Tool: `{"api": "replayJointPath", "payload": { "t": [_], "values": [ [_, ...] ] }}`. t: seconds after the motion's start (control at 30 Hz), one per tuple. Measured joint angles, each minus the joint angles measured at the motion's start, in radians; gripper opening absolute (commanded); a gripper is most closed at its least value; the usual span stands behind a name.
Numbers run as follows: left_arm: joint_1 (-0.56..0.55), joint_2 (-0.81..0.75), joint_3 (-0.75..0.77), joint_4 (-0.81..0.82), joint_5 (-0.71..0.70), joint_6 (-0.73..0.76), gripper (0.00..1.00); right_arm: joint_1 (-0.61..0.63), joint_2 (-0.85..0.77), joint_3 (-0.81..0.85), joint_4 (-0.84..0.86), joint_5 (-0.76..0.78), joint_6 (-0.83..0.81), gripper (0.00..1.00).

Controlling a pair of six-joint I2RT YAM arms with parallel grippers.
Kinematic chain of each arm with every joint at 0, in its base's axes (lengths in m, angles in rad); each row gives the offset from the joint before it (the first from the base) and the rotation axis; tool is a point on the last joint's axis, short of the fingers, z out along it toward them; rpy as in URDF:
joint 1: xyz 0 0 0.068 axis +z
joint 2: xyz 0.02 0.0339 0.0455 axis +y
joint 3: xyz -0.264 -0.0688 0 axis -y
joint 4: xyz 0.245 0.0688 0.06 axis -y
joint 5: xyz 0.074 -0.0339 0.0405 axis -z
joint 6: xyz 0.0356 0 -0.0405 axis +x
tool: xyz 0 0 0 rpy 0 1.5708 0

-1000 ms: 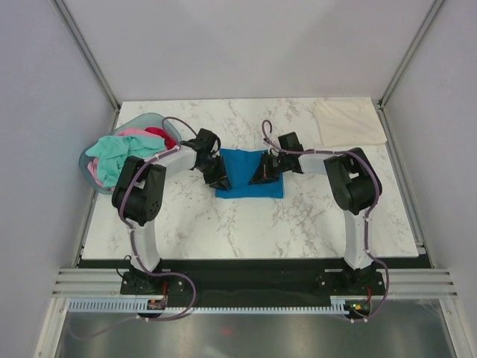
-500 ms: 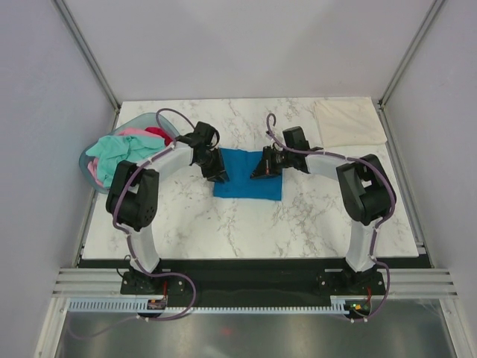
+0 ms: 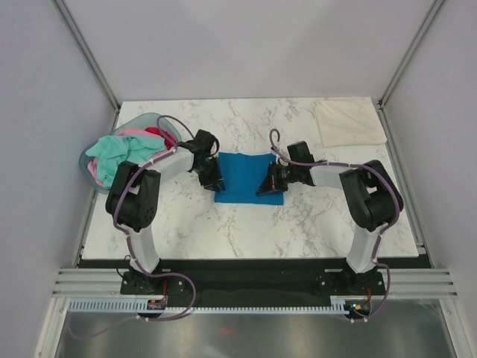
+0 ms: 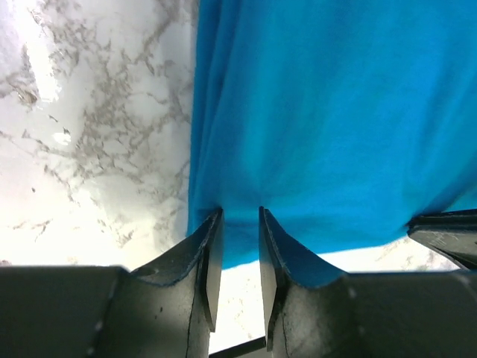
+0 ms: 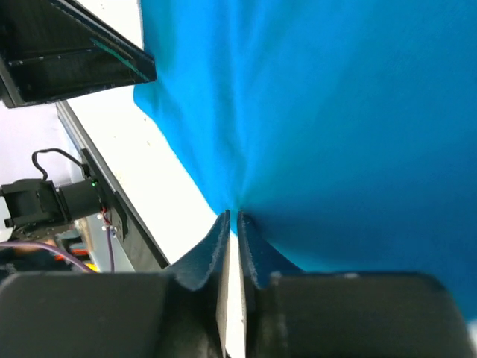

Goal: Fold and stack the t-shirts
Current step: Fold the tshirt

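From above: bright blue t-shirt flat on the marble tabletop, just right of the oval plastic basket, already folded to a rectangle. Long axis across the view, from the basket side to the side away from the basket. Neck and sleeves hidden in the folds, so no telling of the pointing direction. Left gripper low on the shirt end nearer the basket, right gripper low on the end farther from the basket, both toward the near long edge. One arm per end, equally close. Heaped in the basket: mint green t-shirt, pink t-shirt, red t-shirt. Cream t-shirt folded flat, well right of the basket, at the far corner.

From the left wrist: jaws narrow, only a small gap, parted over the blue cloth, holding nothing. Blue cloth spreading away ahead of the jaws, bare marble at one side.

From the right wrist: jaws almost together, resting on the same blue cloth, holding nothing. Cloth spreading away ahead here too, white tabletop beside.

Judged from this: smoothing the folded shirt, with neither end gripped. Probably next, a move of both grippers to the far long edge, the shirt left flat.
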Motion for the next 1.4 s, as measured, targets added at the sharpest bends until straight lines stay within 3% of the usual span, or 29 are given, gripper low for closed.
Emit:
{"api": "replayJointPath", "payload": {
  "t": [0.13,0.4,0.6,0.93,1.07,1.2,1.4],
  "values": [
    [0.001,-0.045,0.023,-0.019,0.011,0.0,0.36,-0.007,-0.102,0.012,-0.09,0.065,-0.035,0.32],
    [0.015,0.007,0.271,-0.025,0.066,0.022,0.35,-0.109,-0.093,0.216,-0.231,0.23,-0.131,0.49],
    [0.032,0.174,0.411,-0.023,0.09,0.053,0.35,-0.158,0.037,0.372,-0.285,0.317,-0.195,0.52],
    [0.06,0.297,0.446,-0.051,0.089,0.08,0.35,-0.165,0.179,0.437,-0.342,0.356,-0.275,0.55],
    [0.06,0.322,0.458,-0.051,0.088,0.083,0.35,-0.173,0.196,0.453,-0.335,0.357,-0.295,0.46],
    [0.06,0.326,0.459,-0.05,0.088,0.083,0.35,-0.192,0.222,0.459,-0.304,0.32,-0.301,0.21],
    [0.064,0.328,0.462,-0.05,0.091,0.084,0.35,-0.23,0.246,0.451,-0.255,0.234,-0.295,0.03]
  ]
}}
